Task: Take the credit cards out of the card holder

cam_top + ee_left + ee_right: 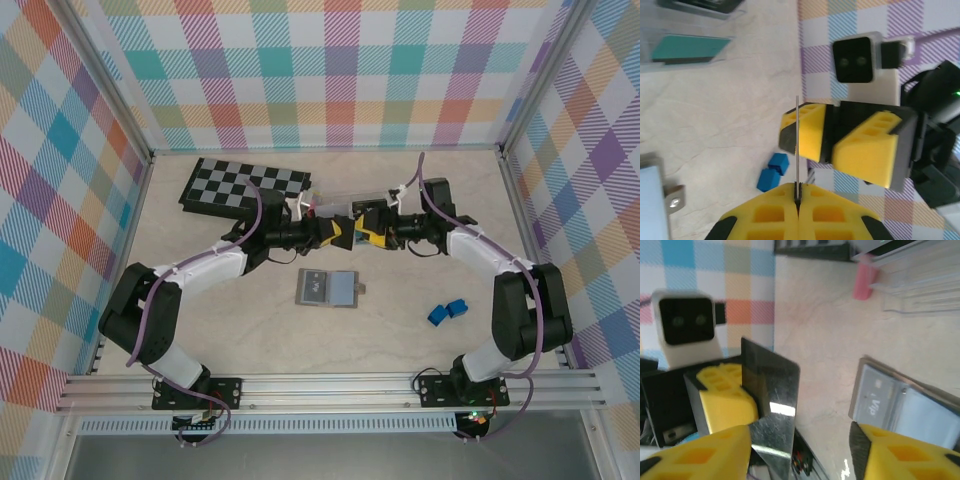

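Above the middle of the table my left gripper (pixel 343 232) and right gripper (pixel 378 236) meet tip to tip. In the left wrist view the left gripper (pixel 799 201) is shut on a thin dark credit card (pixel 797 145), seen edge-on. The right wrist view shows that glossy card (pixel 772 390) standing beside the left finger of my right gripper (pixel 800 452), whose jaws stand open and apart from it. The grey-blue card holder (pixel 328 288) lies open on the table below them, a dark "Vip" card (pixel 874 396) in its left panel. A teal card (pixel 690 48) lies in the clear box.
A clear plastic box (pixel 350 198) sits just behind the grippers, a pink piece (pixel 864 282) at its end. A checkerboard (pixel 245 185) lies at the back left. Two blue blocks (pixel 447 312) rest at the front right. Plaid walls enclose the table.
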